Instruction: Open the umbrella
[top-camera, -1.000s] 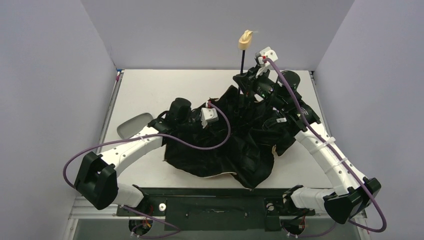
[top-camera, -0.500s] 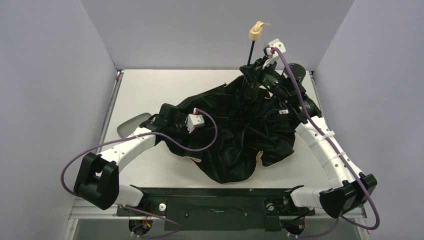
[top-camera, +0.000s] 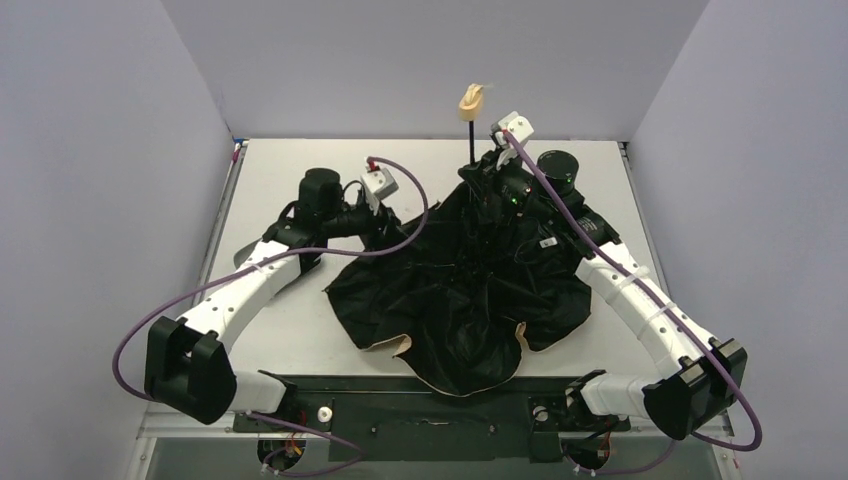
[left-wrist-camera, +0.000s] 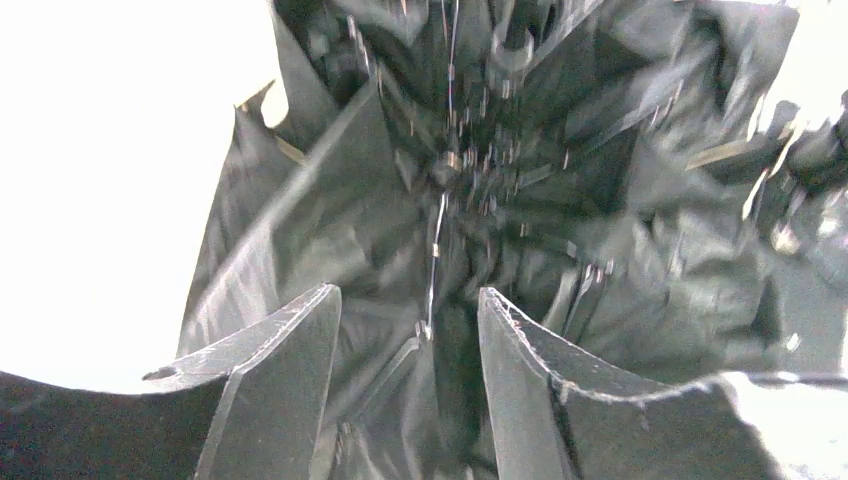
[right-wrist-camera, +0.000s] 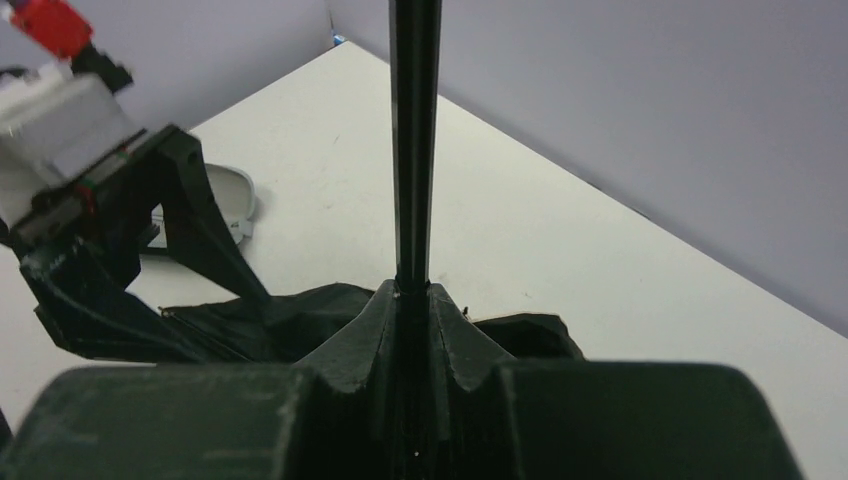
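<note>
The umbrella (top-camera: 460, 300) lies upside down on the table, its black inner side up and peach edges showing at the front. Its thin black shaft (top-camera: 471, 140) stands upright, with the tan handle (top-camera: 471, 98) on top. My right gripper (top-camera: 482, 178) is shut on the shaft (right-wrist-camera: 414, 150) just above the canopy. My left gripper (top-camera: 392, 224) stands at the canopy's back left edge, open. In the left wrist view its fingers (left-wrist-camera: 290, 360) are spread, with black fabric and metal ribs (left-wrist-camera: 435, 250) beyond them and nothing gripped.
A small grey tray (top-camera: 246, 259) lies at the table's left, partly under the left arm, and also shows in the right wrist view as a grey tray (right-wrist-camera: 236, 196). Grey walls enclose the table on three sides. The left arm's purple cable (top-camera: 405, 215) loops over the canopy edge.
My left gripper has opened, let go of the canopy and risen a little. The canopy has spread wider and flatter. The right gripper has lowered the shaft slightly.
</note>
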